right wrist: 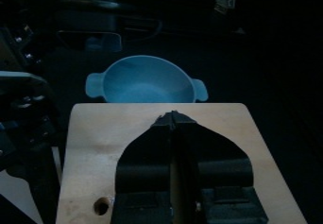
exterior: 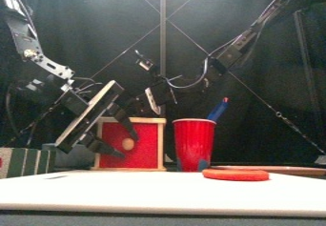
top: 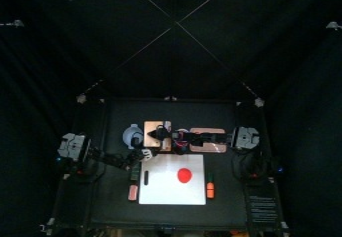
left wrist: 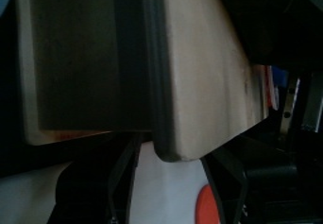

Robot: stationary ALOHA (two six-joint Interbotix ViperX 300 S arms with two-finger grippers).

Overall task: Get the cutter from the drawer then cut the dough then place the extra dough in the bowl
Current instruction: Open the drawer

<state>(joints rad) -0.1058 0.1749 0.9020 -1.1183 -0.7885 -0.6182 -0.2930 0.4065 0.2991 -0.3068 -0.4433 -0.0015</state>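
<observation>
The pale wooden box [exterior: 151, 122] with its red drawer front [exterior: 118, 134] stands behind the white cutting board [exterior: 140, 188]. My left gripper [exterior: 107, 144] is open at the drawer front. In the left wrist view its jaws straddle the box's edge [left wrist: 190, 86]. My right gripper [right wrist: 171, 124] is shut, with its tips pressed on the box top [right wrist: 101, 152]. A flat red dough disc [exterior: 237, 174] lies on the board [top: 167, 186], also seen in the top view [top: 185, 173]. The blue-grey bowl [right wrist: 145, 80] sits just beyond the box, left of it in the top view [top: 131, 134]. No cutter is in view.
A red cup [exterior: 193, 144] holding a blue toy knife [exterior: 219, 109] stands right of the box. Two small red-orange things [top: 134, 191] [top: 210, 189] lie at the board's left and right edges.
</observation>
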